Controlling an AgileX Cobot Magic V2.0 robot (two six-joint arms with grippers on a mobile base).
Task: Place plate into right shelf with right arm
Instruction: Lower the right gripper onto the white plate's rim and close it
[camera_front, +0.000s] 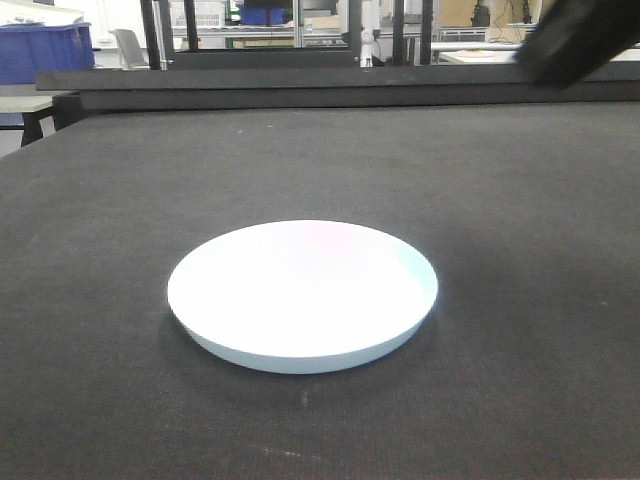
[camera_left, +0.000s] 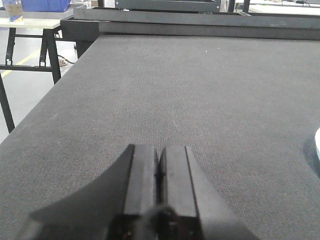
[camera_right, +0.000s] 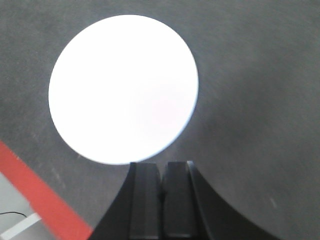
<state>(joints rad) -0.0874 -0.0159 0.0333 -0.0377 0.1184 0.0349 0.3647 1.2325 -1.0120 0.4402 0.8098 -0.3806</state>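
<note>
The white round plate (camera_front: 302, 290) lies flat on the dark grey table mat (camera_front: 500, 200), near the middle front. It fills the upper part of the right wrist view (camera_right: 123, 87). My right gripper (camera_right: 160, 165) is shut and empty, held above the mat just outside the plate's rim. A blurred black part of the right arm (camera_front: 580, 40) shows at the top right of the front view. My left gripper (camera_left: 159, 150) is shut and empty above bare mat, left of the plate, whose edge (camera_left: 318, 145) just shows. The right shelf is out of view.
The red table frame (camera_right: 40, 195) runs past the mat's edge in the right wrist view, with floor beyond. A black raised rail (camera_front: 300, 85) bounds the table's far side. A blue bin (camera_front: 45, 50) and a side table (camera_left: 30, 22) stand at the far left.
</note>
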